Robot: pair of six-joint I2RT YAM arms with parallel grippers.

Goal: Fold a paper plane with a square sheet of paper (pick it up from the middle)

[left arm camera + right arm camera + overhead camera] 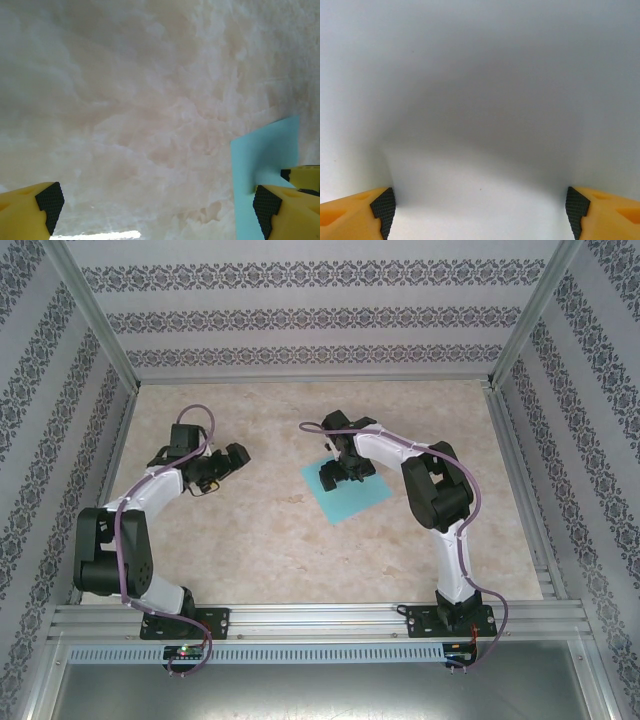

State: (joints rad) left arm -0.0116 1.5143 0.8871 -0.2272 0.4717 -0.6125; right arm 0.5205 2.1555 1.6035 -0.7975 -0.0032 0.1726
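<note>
Overhead, the sheet (pixel 355 498) lies flat on the table (pixel 250 550), right of centre, with bare room all round out to the side rails (pixel 525 510). The right gripper (pixel 333 478) sits over its far half; the left gripper (pixel 232 458) hangs well apart.

Left wrist: jaws spread wide over bare table, with the sheet's corner (pixel 265 150) beside one pad (pixel 267 212).

Right wrist: jaws wide apart, holding nothing, with the pads (pixel 384 207) low at a washed-out pale surface.

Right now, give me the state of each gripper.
Left gripper: open, holding nothing.
Right gripper: open, over the square sheet of paper, not gripping it.
</note>
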